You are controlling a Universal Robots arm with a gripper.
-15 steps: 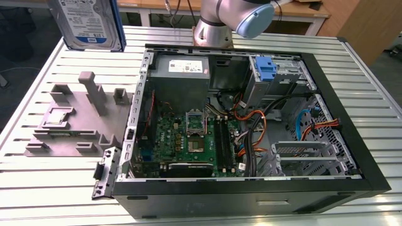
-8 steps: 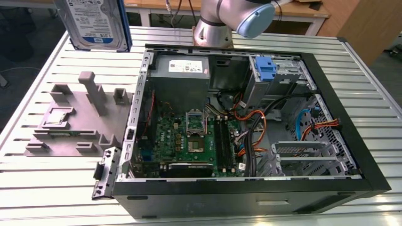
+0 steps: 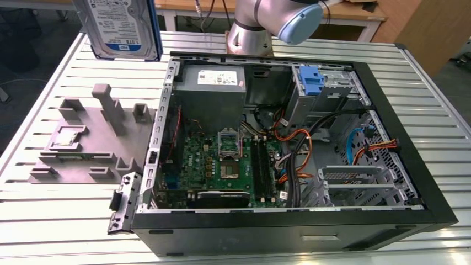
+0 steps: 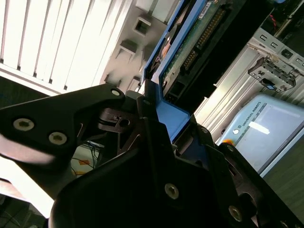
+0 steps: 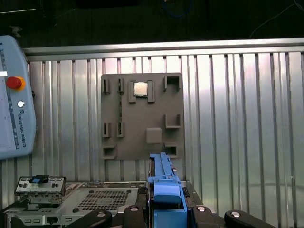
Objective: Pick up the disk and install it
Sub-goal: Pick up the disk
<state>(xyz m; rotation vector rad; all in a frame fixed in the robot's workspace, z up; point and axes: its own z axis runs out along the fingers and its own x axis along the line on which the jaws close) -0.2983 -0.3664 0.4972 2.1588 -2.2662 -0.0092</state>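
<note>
disk (image 3: 121, 27) hangs upright in the gripper (image 4: 159, 111), whose fingers are closed narrow on the edge of its blue carrier (image 5: 166, 190); the hold looks square in both wrist views. it is lifted well clear of the table, outside the computer case (image 3: 294, 234), off the case's wall on the exterior view's left and toward its far corner. lower down, just beside that same wall, lies the grey fixture plate (image 3: 81, 143), a small chip seated in one pocket. i judge the pick-up done and the carry toward the case in hand; nothing is installed yet. inside the case at its near right, the drive bay (image 3: 342, 83) stands, an open bare-metal cage. seating the disk there calls for turning it to match the bay's rails, then a straight, slow slide clear of the orange cables (image 3: 303, 144) near the bay.
</note>
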